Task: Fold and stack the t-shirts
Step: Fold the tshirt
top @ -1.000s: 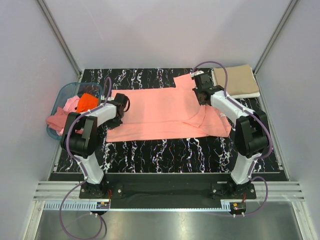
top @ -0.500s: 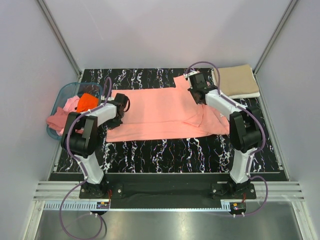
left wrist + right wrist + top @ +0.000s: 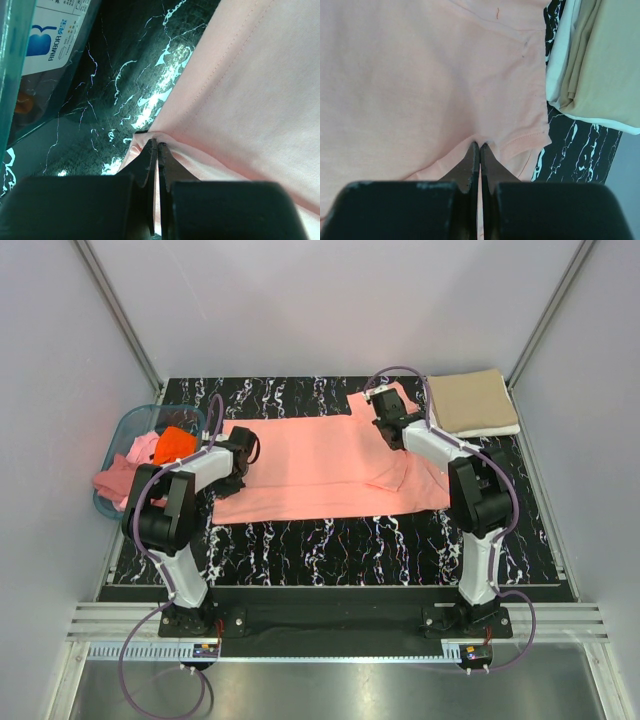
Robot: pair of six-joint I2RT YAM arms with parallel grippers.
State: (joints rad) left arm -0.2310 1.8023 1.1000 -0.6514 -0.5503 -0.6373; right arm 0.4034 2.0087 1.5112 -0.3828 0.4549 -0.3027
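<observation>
A salmon-pink t-shirt [image 3: 310, 460] lies spread across the black marbled table. My left gripper [image 3: 234, 476] is shut on a pinch of its left edge [image 3: 157, 145], down at the table surface. At the shirt's far right end my right gripper [image 3: 386, 420] is shut on a fold of fabric beside the sleeve hem [image 3: 479, 145]. A tan t-shirt [image 3: 472, 400] lies folded at the back right corner, and its edge shows in the right wrist view [image 3: 605, 55]. Orange [image 3: 175, 443] and pink [image 3: 120, 478] t-shirts are bunched in the basket.
A translucent teal basket [image 3: 125, 430] stands at the table's left edge, close to my left gripper; its wall [image 3: 15, 60] shows in the left wrist view. Grey walls enclose the table on three sides. Bare marbled table [image 3: 330, 540] lies in front of the shirt.
My right gripper has moved left and down with the salmon-pink fabric in it, pulling the right sleeve area inward. The left arm has stayed put.
</observation>
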